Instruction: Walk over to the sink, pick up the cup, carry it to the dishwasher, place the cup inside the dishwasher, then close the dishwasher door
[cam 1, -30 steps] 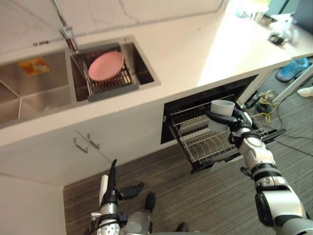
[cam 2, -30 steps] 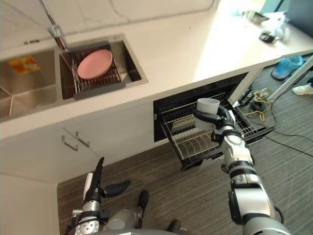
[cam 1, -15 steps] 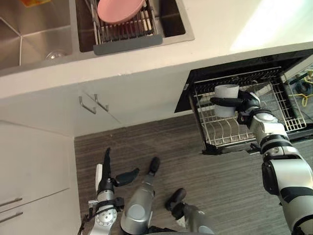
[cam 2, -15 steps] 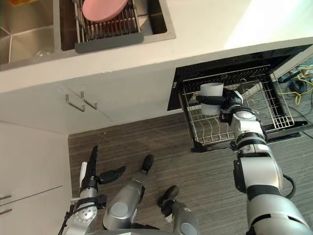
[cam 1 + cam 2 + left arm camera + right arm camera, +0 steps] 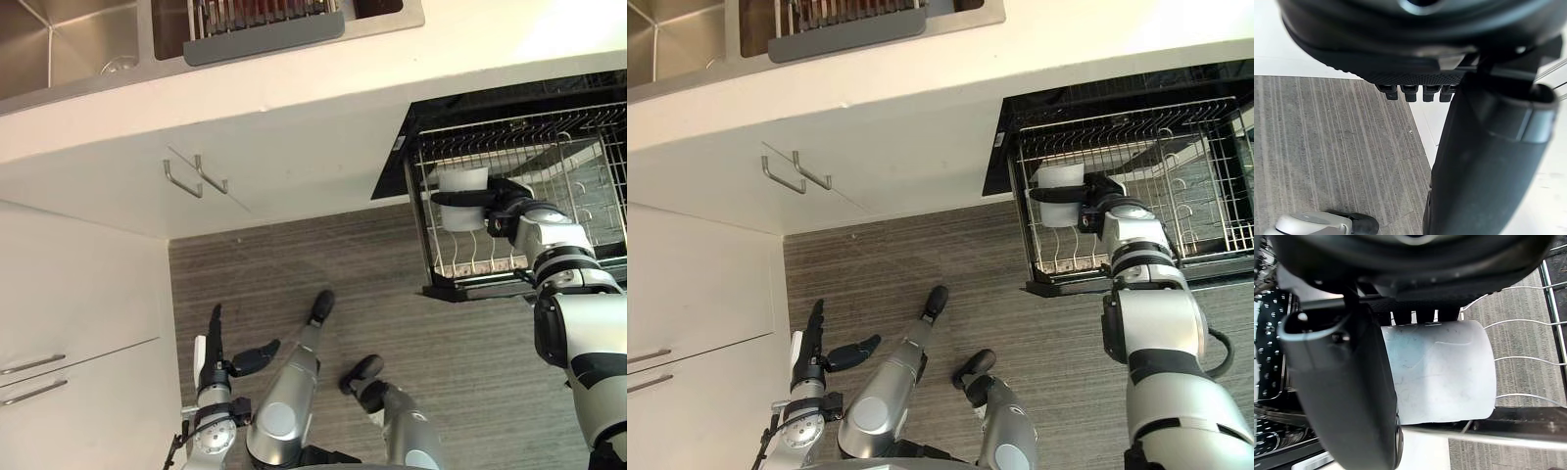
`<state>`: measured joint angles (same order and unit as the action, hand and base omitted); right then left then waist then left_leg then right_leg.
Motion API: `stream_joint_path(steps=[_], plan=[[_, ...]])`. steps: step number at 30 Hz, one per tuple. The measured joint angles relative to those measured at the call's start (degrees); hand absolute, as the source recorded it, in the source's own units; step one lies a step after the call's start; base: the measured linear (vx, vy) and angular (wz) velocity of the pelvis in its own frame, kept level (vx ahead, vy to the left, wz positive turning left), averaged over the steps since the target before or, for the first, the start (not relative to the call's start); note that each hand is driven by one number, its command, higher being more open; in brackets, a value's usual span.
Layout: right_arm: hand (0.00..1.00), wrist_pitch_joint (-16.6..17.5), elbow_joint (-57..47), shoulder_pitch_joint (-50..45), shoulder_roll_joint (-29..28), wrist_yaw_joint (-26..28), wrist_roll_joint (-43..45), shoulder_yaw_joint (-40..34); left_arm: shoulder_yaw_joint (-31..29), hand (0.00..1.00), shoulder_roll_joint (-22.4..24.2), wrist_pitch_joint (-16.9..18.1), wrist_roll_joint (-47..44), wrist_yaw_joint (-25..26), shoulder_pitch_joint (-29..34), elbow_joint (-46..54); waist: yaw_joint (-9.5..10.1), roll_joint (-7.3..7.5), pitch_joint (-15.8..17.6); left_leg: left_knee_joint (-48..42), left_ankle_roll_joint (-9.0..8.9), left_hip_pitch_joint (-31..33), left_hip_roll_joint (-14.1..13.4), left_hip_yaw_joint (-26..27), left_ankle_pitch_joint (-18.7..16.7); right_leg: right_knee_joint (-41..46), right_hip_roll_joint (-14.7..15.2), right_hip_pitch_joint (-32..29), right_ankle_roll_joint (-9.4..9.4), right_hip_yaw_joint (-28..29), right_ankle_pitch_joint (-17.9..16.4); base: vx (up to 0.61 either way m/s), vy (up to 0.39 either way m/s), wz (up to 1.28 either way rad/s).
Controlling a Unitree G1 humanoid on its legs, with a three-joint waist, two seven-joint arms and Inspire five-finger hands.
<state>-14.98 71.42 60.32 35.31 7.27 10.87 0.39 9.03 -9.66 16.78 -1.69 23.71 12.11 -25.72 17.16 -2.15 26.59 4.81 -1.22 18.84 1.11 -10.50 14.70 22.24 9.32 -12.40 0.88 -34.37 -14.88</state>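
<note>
One pale grey cylindrical cup (image 5: 1056, 196) sits in the grip of the right hand (image 5: 1101, 202), whose dark fingers (image 5: 1050, 193) are curled round its middle, with the thumb (image 5: 1342, 391) against its side as the right wrist view shows from close. Cup and hand are above the left part of the silver wire rack (image 5: 1185, 176), which is pulled out of the black dishwasher (image 5: 392, 166) under the white countertop (image 5: 921, 69); whether the cup touches the wires I cannot tell. Left hand (image 5: 813, 345) hangs low over the grey striped floor (image 5: 921, 264), well apart from the dishwasher, fingers straight, thumb spread, holding nothing. Steel sink (image 5: 69, 39) lies in the countertop at the far left, a dark grey drainer (image 5: 265, 37) set over the basin beside it
</note>
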Motion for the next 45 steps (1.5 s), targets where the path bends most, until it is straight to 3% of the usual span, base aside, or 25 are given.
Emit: stream_joint_path(steps=[2, 3, 15, 25, 31, 33, 35, 39, 42, 45], plan=[[0.0, 0.01, 0.0, 0.08, 0.07, 0.33, -0.43, 0.04, 0.24, 1.0, 0.0, 0.09, -1.76, 0.18, -0.02, 0.0, -0.04, -0.05, 0.03, -0.13, 0.0, 0.37, 0.1, 0.09, 0.0, 0.9, 0.36, -0.71, 0.07, 0.16, -0.45, -0.01, -0.077, -0.01], [1.0, 0.01, 0.0, 0.13, 0.11, 0.47, -0.96, 0.15, 0.24, 1.0, 0.0, 0.16, -1.81, 0.2, -0.07, 0.0, -0.05, -0.07, 0.05, -0.33, 0.0, 0.64, 0.18, 0.07, -0.01, 1.33, 0.53, -0.98, -0.02, 0.12, -0.71, -0.01, -0.086, 0.04], [1.0, 2.1, -1.19, 4.98, -0.01, 0.49, 3.75, 4.75, 0.11, 1.0, 0.64, 1.02, -3.93, 0.53, -0.17, 0.34, 0.39, -0.21, 0.2, -1.36, -0.21, 0.71, 0.18, -0.51, -0.11, 2.04, 0.65, -0.67, -0.32, -0.42, -1.33, -0.04, -0.061, 0.03], [1.0, 3.84, -5.74, 4.88, 0.33, 0.44, 8.27, 5.09, -0.48, 1.0, 1.61, 0.99, -3.82, 1.32, 0.41, 1.02, 0.41, 0.19, 0.42, 0.08, -0.46, -4.47, -0.51, 0.01, -0.08, 0.27, -0.31, 4.16, -0.32, -0.04, -1.25, -0.02, -0.064, -0.03], [1.0, 4.51, -24.45, -11.25, 0.93, 0.2, 14.41, -0.59, -2.4, 1.0, 1.87, -0.16, -3.29, 1.41, 2.21, 1.13, -2.68, 1.17, 0.01, 0.16, -0.31, -6.95, -0.6, 0.56, -0.63, -2.84, -1.22, 7.7, 0.27, 0.19, 0.12, 0.0, -0.037, -0.04], [1.0, 6.21, -34.67, -21.97, -1.26, -0.31, 15.92, -6.24, -4.11, 1.0, 1.93, -0.25, -2.59, 1.43, 3.73, -0.19, -3.98, 2.68, -1.86, 0.17, 0.03, -8.07, -0.85, 2.08, -1.31, -5.79, -2.11, 9.29, 0.58, 1.37, 1.58, 0.02, -0.006, -0.28], [1.0, 9.21, -45.05, -33.74, -7.51, -1.76, 16.36, -11.95, -6.55, 1.0, 2.2, -0.29, -1.53, 1.45, 4.94, -4.22, -5.77, 4.25, -5.66, 0.19, 0.35, -8.57, -0.96, 3.5, -2.17, -8.59, -2.76, 10.14, 0.93, 2.72, 2.95, 0.06, -0.001, -0.36], [1.0, 15.36, -61.73, -54.72, -20.83, -2.09, 16.55, -15.21, -11.52, 1.0, 3.78, -0.36, -1.6, 1.64, 7.32, -9.87, -9.79, 6.31, -10.49, 0.21, 0.78, -11.03, -1.02, 6.43, -4.06, -12.34, -3.34, 12.62, 1.5, 5.7, 4.65, 0.06, 0.007, -0.43], [1.0, 19.09, -70.05, -68.94, -29.21, 1.71, 13.91, -14.44, -13.9, 1.0, 4.61, 0.03, -0.62, 2.03, 7.73, -12.58, -12.01, 6.3, -12.78, 0.46, 0.82, -13.01, -1.24, 8.72, -5.1, -14.49, -3.79, 14.46, 1.69, 8.06, 5.79, 0.02, -0.003, -0.4], [1.0, 20.23, -72.21, -74.03, -32.63, 6.13, 14.42, -10.64, -15.33, 1.0, 4.94, 0.39, 1.81, 2.82, 7.8, -14.83, -14.19, 6.07, -14.71, 0.48, 0.8, -14.46, -1.44, 10.14, -5.6, -15.08, -3.89, 15.39, 1.85, 9.5, 6.12, -0.01, -0.008, -0.29]])
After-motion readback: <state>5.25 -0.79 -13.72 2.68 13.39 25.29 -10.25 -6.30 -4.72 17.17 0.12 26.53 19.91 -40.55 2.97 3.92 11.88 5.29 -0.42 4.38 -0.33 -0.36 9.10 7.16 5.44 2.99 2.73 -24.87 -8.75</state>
